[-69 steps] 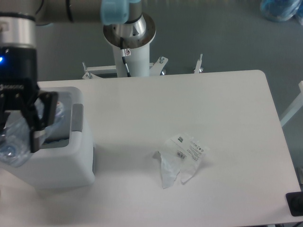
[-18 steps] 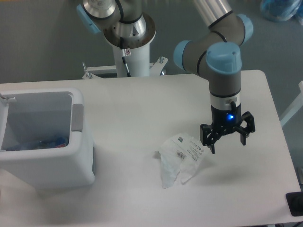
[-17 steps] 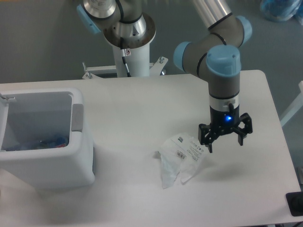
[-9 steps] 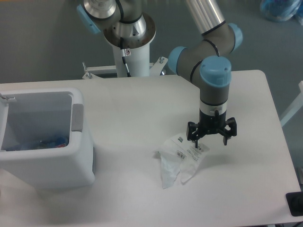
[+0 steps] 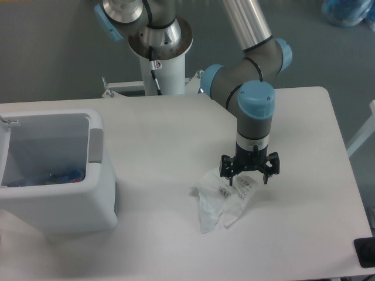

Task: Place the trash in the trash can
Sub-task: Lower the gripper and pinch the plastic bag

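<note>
A white table [image 5: 176, 134] stands on a grey floor. The gripper [image 5: 249, 171], fingers spread and empty, hangs over the upper right part of the wrinkly clear bag [image 5: 221, 199], which lies right of the tabletop's middle, toward the near edge. The trash can [image 5: 55, 205] sits at the left edge, the bottle [image 5: 53, 175] inside. This looks like the approach to the bag; next it likely needs lowering and closing on it.

White desk [image 5: 176, 134], rounded far-right corner, set on grey floor [image 5: 58, 58]. Resting on it: white trash can [image 5: 58, 205] at the left edge, open-topped, grey patch on the right-facing side, bottle [image 5: 50, 175] with red and blue visible inside. Wrinkly clear bag [image 5: 225, 196] lying flat right of centre, well apart from the trash can, small printed labels facing up.
</note>
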Available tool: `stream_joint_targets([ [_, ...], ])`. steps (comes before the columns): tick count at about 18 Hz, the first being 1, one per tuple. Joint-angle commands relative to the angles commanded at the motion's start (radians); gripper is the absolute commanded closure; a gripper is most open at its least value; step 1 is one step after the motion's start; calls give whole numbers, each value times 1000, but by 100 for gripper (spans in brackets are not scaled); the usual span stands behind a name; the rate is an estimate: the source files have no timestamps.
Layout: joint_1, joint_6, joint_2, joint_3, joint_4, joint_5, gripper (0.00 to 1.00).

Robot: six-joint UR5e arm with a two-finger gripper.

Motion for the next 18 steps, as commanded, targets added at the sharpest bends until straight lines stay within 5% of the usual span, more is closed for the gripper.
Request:
stream_joint_targets([
  [2,-2,-3,3,0,0,0,29],
  [7,-6,-6,6,0,-3,0,100],
  [13,-8,-8,26,2,-8,-9,100],
  [18,-9,-17,122,8,-34,-64,100],
])
